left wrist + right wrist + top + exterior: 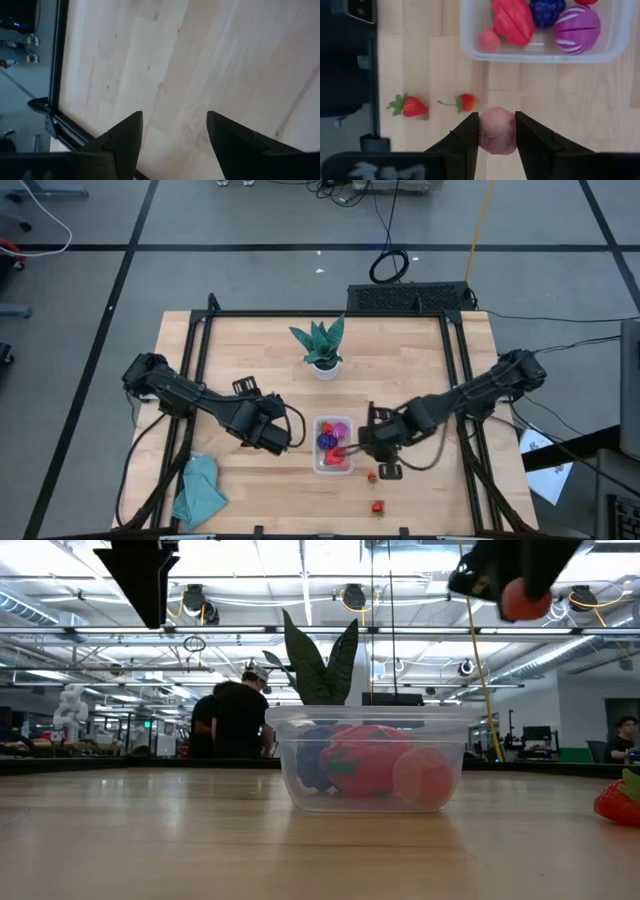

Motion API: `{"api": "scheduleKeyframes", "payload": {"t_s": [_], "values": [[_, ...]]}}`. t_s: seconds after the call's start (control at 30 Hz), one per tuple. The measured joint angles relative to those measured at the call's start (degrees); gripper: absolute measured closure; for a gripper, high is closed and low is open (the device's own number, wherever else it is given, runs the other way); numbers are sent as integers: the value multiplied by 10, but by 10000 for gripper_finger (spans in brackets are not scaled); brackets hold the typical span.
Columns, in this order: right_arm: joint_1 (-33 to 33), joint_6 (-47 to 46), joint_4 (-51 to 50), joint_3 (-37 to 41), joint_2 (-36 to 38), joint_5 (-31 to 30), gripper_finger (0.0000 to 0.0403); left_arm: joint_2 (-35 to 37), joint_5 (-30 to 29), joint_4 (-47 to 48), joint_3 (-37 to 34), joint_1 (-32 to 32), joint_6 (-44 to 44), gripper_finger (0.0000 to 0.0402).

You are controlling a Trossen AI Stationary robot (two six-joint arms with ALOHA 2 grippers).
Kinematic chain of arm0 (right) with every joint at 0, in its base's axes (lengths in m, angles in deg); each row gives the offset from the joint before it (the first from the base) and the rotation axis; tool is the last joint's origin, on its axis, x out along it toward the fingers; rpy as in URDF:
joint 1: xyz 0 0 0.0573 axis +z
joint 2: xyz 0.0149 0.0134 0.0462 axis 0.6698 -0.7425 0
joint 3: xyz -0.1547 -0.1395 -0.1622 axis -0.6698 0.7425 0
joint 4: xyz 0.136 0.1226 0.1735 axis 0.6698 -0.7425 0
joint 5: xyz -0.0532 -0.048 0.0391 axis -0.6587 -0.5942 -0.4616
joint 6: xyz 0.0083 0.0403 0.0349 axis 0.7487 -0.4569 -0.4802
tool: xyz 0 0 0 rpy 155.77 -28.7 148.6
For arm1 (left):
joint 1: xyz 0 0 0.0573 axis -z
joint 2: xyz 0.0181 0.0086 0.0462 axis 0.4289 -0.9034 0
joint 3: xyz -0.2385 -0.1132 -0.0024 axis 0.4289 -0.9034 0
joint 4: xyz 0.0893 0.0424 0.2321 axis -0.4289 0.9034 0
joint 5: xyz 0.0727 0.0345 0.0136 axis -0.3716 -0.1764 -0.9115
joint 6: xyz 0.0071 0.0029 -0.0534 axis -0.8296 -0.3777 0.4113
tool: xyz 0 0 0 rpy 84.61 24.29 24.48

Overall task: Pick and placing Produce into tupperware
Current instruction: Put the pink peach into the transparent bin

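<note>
Right gripper (497, 131) clamped on a pale pink fruit (497, 137), hovering just beside the tupperware (470, 30) (five pieces already inside). Early release would drop it onto the wooden table (250, 360) beside two loose strawberries (410, 106). Left gripper (172, 125) idles, fingers apart. Lab behind, people standing.

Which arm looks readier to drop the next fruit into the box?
The right: its pincer is shut on a pale pink fruit close beside the tupperware. The left pincer is open and holds nothing.
</note>
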Motion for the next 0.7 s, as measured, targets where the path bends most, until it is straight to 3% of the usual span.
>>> {"api": "scheduleKeyframes", "payload": {"t_s": [0.23, 0.4, 0.7], "values": [[-41, 86, -85, -119, -92, 7, 298, 53, -15, 2, -2, -15, -13, 176], [-56, 139, -90, -192, -134, 8, 298, 98, -35, 0, -20, -22, -25, 176], [-90, 181, -70, -213, -172, 6, 298, 188, -40, 1, -114, -48, -19, 176]]}}
